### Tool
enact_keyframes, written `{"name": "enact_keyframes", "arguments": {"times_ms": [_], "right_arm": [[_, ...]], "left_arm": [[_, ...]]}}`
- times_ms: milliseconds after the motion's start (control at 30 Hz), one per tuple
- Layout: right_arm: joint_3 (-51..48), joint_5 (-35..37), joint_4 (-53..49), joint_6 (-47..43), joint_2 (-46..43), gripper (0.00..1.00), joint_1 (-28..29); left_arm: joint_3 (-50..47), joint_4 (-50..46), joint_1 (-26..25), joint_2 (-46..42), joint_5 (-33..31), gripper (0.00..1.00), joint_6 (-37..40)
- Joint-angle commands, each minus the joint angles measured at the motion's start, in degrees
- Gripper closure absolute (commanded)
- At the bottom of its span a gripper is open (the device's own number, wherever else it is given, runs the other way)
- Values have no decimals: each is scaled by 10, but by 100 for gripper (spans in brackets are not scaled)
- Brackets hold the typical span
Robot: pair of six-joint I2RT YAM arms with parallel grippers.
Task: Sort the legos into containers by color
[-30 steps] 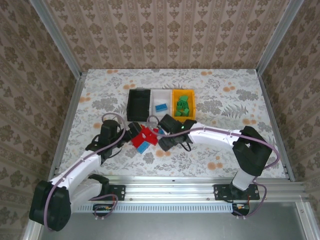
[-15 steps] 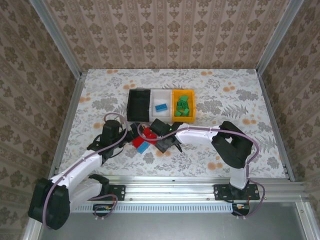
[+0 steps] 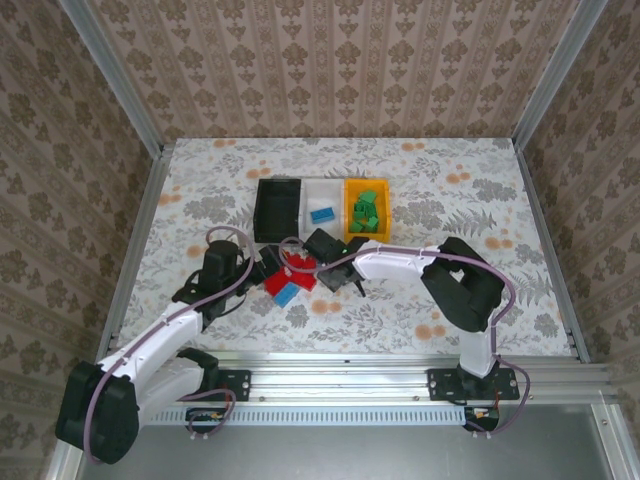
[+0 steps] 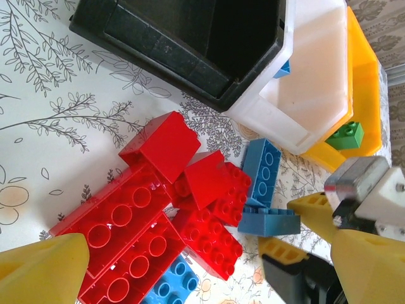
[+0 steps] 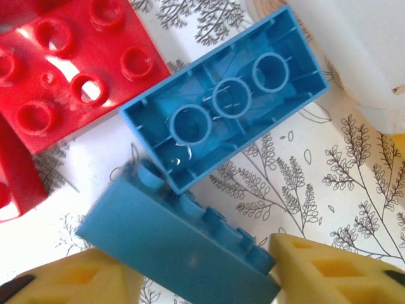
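Straddling a blue brick (image 5: 183,253) that lies tipped on its side, the right jaws are partly drawn in. One yellow pad (image 5: 329,272) sits at the brick's end and the other at its opposite lower edge. I cannot tell from the wrist view whether they press it firmly.

A second blue brick (image 5: 228,101) lies hollow side up, touching the first at its upper corner. The red bricks (image 5: 69,69) are just beside it.

The left jaws stand wide apart and hold nothing. They sit well above the red end of the same pile, near the right arm's working end.

Beyond the pile, three bins stand in a row on the tabletop (image 3: 450,200):
- The black bin (image 3: 262,210) is on the left.
- The white bin (image 3: 335,190), in the middle, carries one blue piece (image 3: 321,214).
- The orange-yellow bin (image 3: 351,205), on the right, carries green pieces (image 3: 366,212).

Assessment: the step in hand is securing the tipped blue brick for the white bin.
- **Grip:** the pads should bear on the flat side walls rather than the studs. A tilted brick is likely to twist out otherwise.
- **Lift:** raise it straight up so the touching neighbour is not dragged along, and keep clear of the left jaws.
- **Release:** let go low inside the white bin's walls.
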Motion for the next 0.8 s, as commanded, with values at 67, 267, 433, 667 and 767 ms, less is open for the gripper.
{"name": "enact_keyframes", "arguments": {"times_ms": [67,267,433,667,767], "right_arm": [[-18,-58,24,-12,-3,61,-3],[-54,-61,23,1,-36,68,-1],[-75,-52,12,8,-68,69,9],[-80,-34,8,32,-124,70,25],[-52,-21,-6,34,-144,70,17]], "left_arm": [[15,-23,5,-21,-7,0,15],[14,-29,12,-31,-8,0,16],[15,-22,13,-26,-7,0,17],[23,-28,14,-22,-3,0,23],[26,-38,17,-29,-12,0,29]]}}
